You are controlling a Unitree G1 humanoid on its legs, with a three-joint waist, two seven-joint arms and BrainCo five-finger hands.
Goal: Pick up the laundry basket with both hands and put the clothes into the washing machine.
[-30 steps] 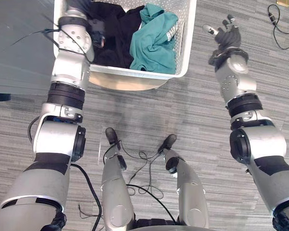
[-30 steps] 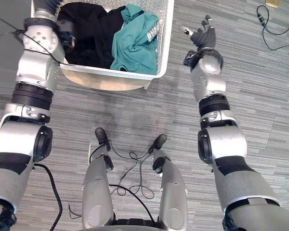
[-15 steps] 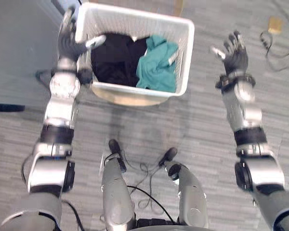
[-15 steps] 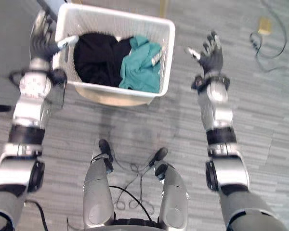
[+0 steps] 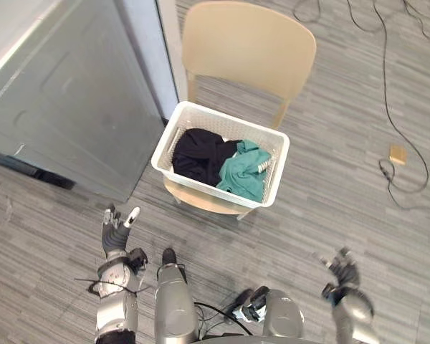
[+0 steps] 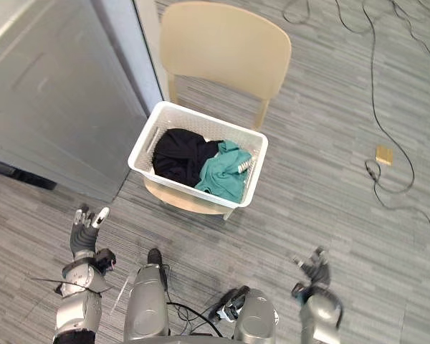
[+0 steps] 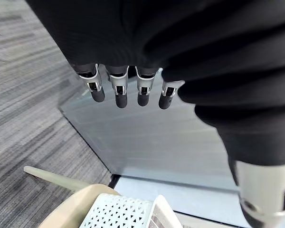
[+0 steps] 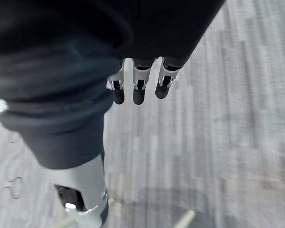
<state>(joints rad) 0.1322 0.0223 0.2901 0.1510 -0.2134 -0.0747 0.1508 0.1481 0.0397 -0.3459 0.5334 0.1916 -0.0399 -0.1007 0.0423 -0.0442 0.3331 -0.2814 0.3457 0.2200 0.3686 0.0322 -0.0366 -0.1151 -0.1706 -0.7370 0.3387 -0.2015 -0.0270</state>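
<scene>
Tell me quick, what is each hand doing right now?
Left hand: open, holding nothing, short of the laundry basket.
Right hand: open, holding nothing.

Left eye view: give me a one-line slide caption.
Laundry basket of clothes on a beige chair, left hand and right hand open, apart from it.

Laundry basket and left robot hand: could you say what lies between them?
Left eye view: bare floor past the left robot hand, then the chair seat under the laundry basket.
</scene>
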